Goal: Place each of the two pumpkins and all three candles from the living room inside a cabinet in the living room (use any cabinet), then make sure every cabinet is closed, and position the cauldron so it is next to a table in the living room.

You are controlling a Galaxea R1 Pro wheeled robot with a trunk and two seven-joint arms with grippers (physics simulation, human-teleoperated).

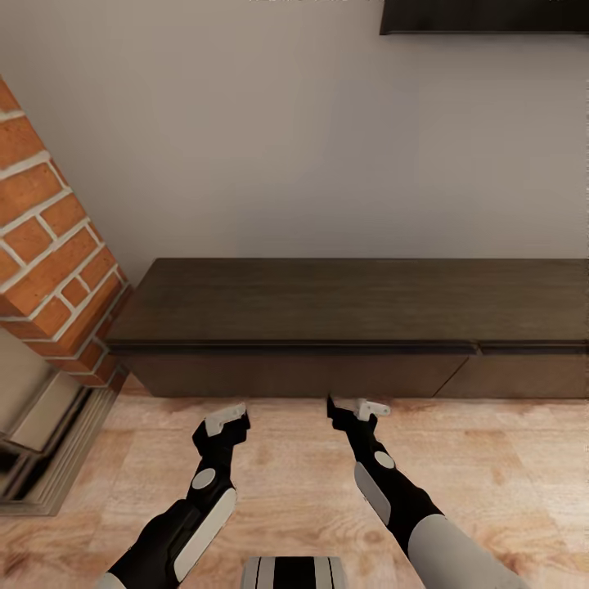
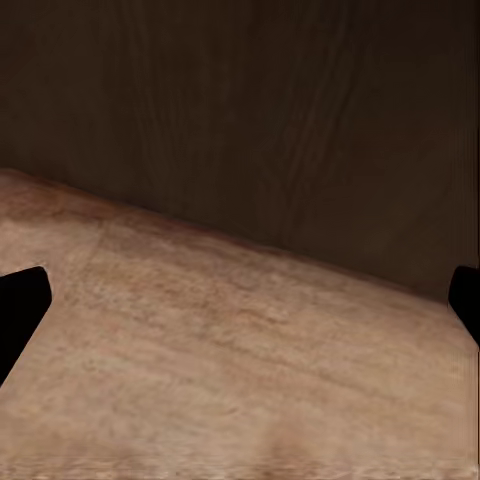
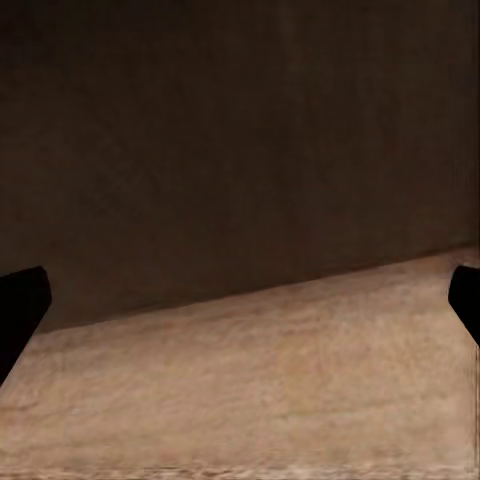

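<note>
Plain pale wall [image 1: 327, 147] ran across the back, with a red brick fireplace column [image 1: 49, 245] jutting in at the left. Floor [image 1: 294, 483] was light wood planks, and a dark panel [image 1: 483, 16] hung at the wall's top right corner.

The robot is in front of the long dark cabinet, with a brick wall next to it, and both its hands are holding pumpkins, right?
Not quite. The head view shows the cabinet and the brick wall as you say, but the left gripper and right gripper hold nothing. In both wrist views the jaws stand wide apart with only cabinet front and wood floor between them.
</note>
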